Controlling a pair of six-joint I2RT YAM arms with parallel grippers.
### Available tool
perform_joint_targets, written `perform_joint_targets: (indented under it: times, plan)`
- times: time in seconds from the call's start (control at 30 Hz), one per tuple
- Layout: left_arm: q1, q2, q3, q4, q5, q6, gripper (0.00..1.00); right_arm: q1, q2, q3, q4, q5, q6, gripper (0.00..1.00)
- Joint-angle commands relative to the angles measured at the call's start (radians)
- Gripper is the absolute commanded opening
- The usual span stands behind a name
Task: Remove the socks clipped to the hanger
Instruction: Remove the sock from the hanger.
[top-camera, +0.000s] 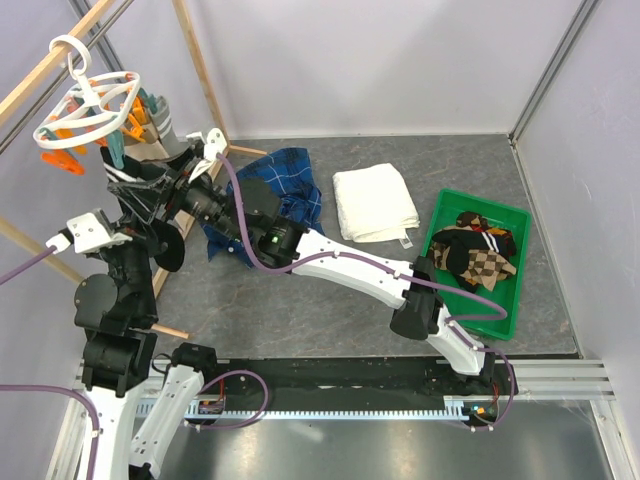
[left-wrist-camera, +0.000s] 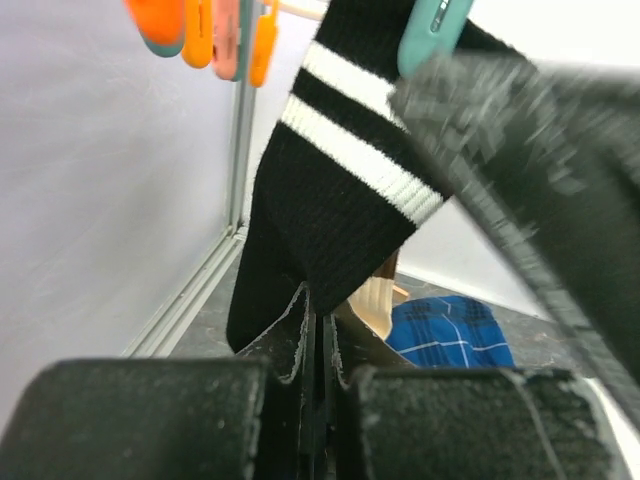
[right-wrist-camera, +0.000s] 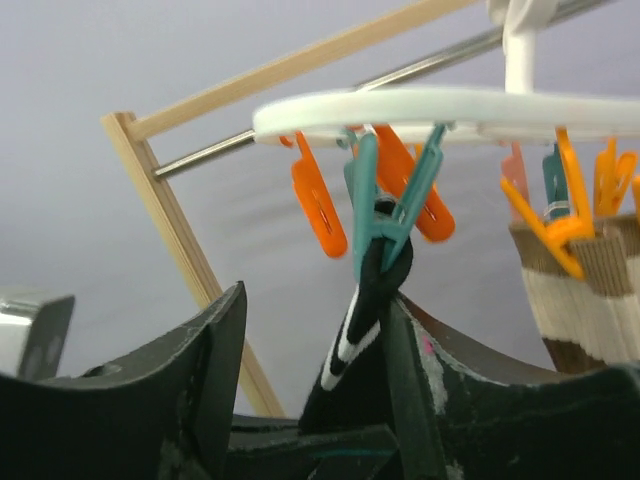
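Observation:
The white round hanger (top-camera: 95, 100) hangs by its hook from the rack at the far left, with orange and teal clothespins under its ring (right-wrist-camera: 420, 110). A teal clothespin (right-wrist-camera: 385, 215) holds a black sock with white stripes (left-wrist-camera: 330, 200). My left gripper (left-wrist-camera: 322, 305) is shut on that black sock's lower corner. My right gripper (right-wrist-camera: 315, 340) is open just below the teal clothespin, and the black sock (right-wrist-camera: 365, 330) lies against its right finger. A tan ribbed sock (right-wrist-camera: 580, 290) hangs from an orange pin beside it. Several socks (top-camera: 480, 250) lie in the green bin (top-camera: 520, 285).
A blue plaid shirt (top-camera: 285, 190) and a folded white towel (top-camera: 375, 200) lie on the grey table. Wooden rack poles (top-camera: 200, 60) and a metal rod stand around the hanger. Grey walls close the left and back.

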Motion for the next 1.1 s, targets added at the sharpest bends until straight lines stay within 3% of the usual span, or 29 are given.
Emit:
perform_joint_targets:
  times: [0.0, 0.27, 0.4, 0.73, 1.07]
  plan:
    - [-0.002, -0.011, 0.015, 0.027, 0.059, 0.003, 0.02, -0.014, -0.007, 0.098, 0.027, -0.038, -0.053, 0.64]
    - [-0.002, -0.031, 0.032, 0.018, 0.088, -0.020, 0.02, -0.049, 0.079, 0.210, 0.027, -0.035, -0.096, 0.69]
    - [-0.002, -0.043, 0.039, -0.001, 0.072, -0.022, 0.02, -0.051, 0.068, 0.181, 0.053, -0.084, -0.064, 0.68]
    - [-0.002, 0.015, 0.111, -0.136, -0.059, -0.025, 0.02, -0.029, -0.027, -0.004, 0.058, -0.126, -0.033, 0.65]
    - [-0.002, 0.106, 0.219, -0.252, -0.092, -0.082, 0.02, -0.052, -0.248, -0.385, 0.114, -0.020, -0.147, 0.68]
